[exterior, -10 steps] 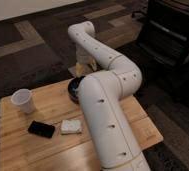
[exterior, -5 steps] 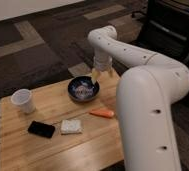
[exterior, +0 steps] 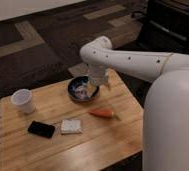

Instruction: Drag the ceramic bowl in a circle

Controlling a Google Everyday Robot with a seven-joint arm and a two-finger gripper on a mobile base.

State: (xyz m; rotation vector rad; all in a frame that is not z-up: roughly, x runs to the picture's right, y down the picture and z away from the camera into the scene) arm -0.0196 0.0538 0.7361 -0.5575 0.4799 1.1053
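Observation:
The ceramic bowl is round, shallow and dark blue with a pale speckled inside. It sits near the far edge of the wooden table, right of the middle. My gripper hangs from the white arm and reaches down at the bowl's right rim, over or just inside it. The fingers show below the arm's wrist.
A white cup stands at the table's left. A black phone and a pale sponge-like block lie in front. An orange carrot lies just in front-right of the bowl. My big white arm fills the right side.
The arm has swung back from in front of the camera to the right, uncovering the table. The gripper now sits about as high as before, at the bowl's right rim.

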